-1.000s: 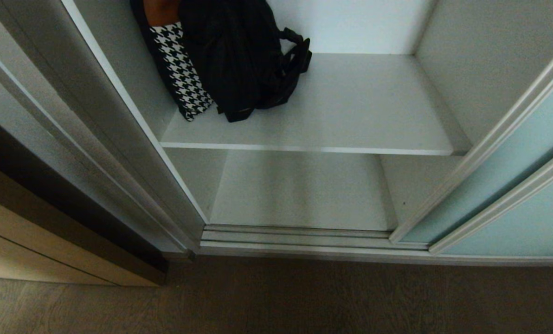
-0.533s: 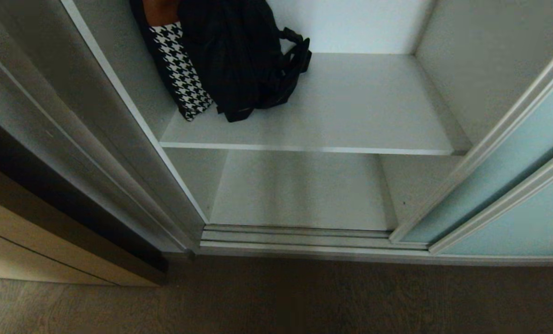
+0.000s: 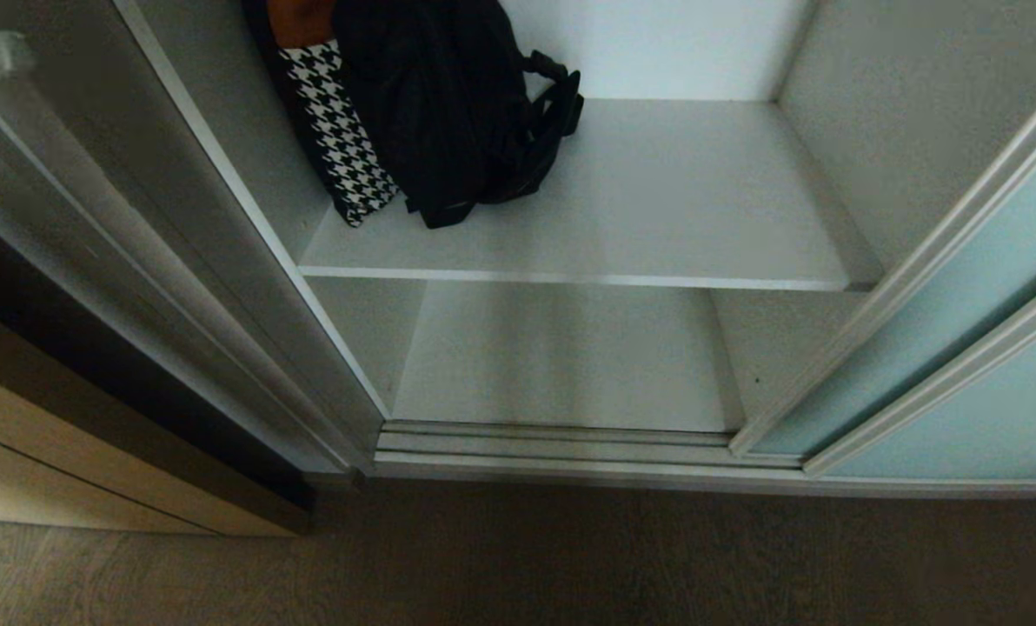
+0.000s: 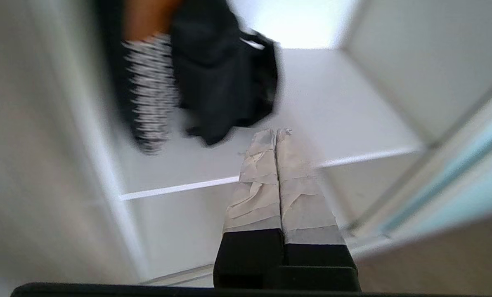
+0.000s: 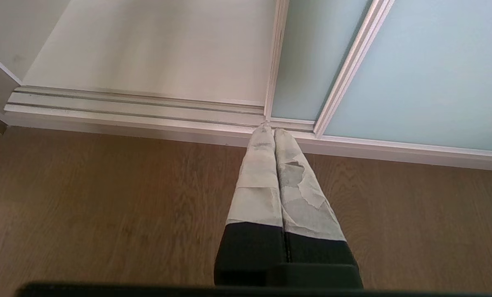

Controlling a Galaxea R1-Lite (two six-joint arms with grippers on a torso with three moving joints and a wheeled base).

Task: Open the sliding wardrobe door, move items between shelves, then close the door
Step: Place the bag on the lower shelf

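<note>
1. Your sliding wardrobe door (image 3: pixel 961 287) sits pushed over to the right, so the wardrobe's open.
2. The houndstooth piece (image 3: pixel 340 130) and black cloth (image 3: pixel 431 96) are bunched at the back-left of the upper shelf (image 3: pixel 657 209), touching each other.
3. Your left gripper (image 4: pixel 275 136) has its fingers pressed together, holding nothing, pointed at that shelf.
4. Your right gripper (image 5: pixel 270 132) is also pinched together and empty, hanging over the wooden floor (image 5: pixel 105 198) near the track (image 5: pixel 126 103).

Upper shelf (image 3: pixel 657 200): houndstooth piece (image 3: pixel 340 130) and black cloth (image 3: pixel 431 96) at back-left corner, black strappy bundle (image 3: pixel 553 96) touching the cloth's right side. Lower shelf (image 3: pixel 561 356): bare board. Wood floor (image 3: pixel 518 556) below the front track.
</note>
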